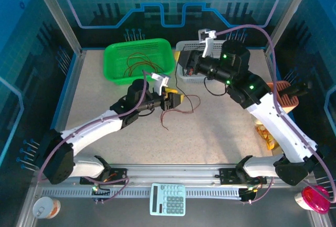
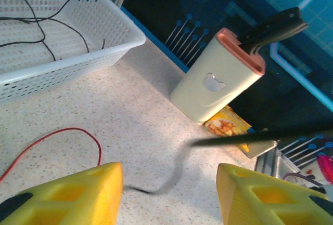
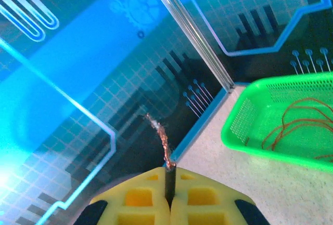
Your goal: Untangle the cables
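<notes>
left gripper jaws apart, blurred black cable passing between them, right gripper clamped on a frayed black wire end

Green basket at the back left of the speckled table, white perforated basket just beside it. Cream knife block with black handles over on the right, yellow snack packet near it. Pale calculator on the near edge, middle
</notes>
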Robot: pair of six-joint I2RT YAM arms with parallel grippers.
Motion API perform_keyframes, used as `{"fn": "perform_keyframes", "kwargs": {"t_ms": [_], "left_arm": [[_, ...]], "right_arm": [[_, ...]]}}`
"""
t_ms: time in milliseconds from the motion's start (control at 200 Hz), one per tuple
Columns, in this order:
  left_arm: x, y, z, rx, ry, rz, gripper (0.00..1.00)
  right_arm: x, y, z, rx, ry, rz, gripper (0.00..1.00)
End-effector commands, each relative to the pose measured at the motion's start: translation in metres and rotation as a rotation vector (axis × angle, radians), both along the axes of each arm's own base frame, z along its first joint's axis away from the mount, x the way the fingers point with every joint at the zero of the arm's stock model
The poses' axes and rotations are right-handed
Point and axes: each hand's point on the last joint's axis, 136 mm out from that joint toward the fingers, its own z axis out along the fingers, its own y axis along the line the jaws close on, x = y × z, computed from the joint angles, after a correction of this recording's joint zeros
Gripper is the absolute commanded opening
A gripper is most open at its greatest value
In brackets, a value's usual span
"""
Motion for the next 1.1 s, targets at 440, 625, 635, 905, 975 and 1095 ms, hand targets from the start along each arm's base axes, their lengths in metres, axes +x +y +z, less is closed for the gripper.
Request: {"fn": "perform_keyframes", "kwargs": {"t_ms": [440,625,635,905,975,1095], "left_arm": [[0.006,0.015,-0.050,0.077,0.042,0.093,0.66],[0.003,0.020,-0.046,0.080,0.040,0.105,0.66],[0.003,0.020,-0.046,0.080,0.040,0.106,0.66],[0.002,0.023,-0.039,0.067,0.040,0.120,0.69],[0.002,0.024,-0.036,0.067,0.037,0.128,0.70],[0.003,0.027,-0.030,0.060,0.026,0.142,0.72]], "right_arm": [[-0.007,-0.042,0.069,0.061,-0.144,-0.078,0.00],[-0.013,-0.070,0.127,0.136,-0.279,-0.151,0.00],[-0.013,-0.071,0.129,0.137,-0.283,-0.153,0.00],[-0.024,-0.107,0.200,0.184,-0.479,-0.288,0.00],[-0.021,-0.113,0.213,0.193,-0.513,-0.322,0.00],[-0.012,-0.119,0.230,0.215,-0.559,-0.361,0.00]]}}
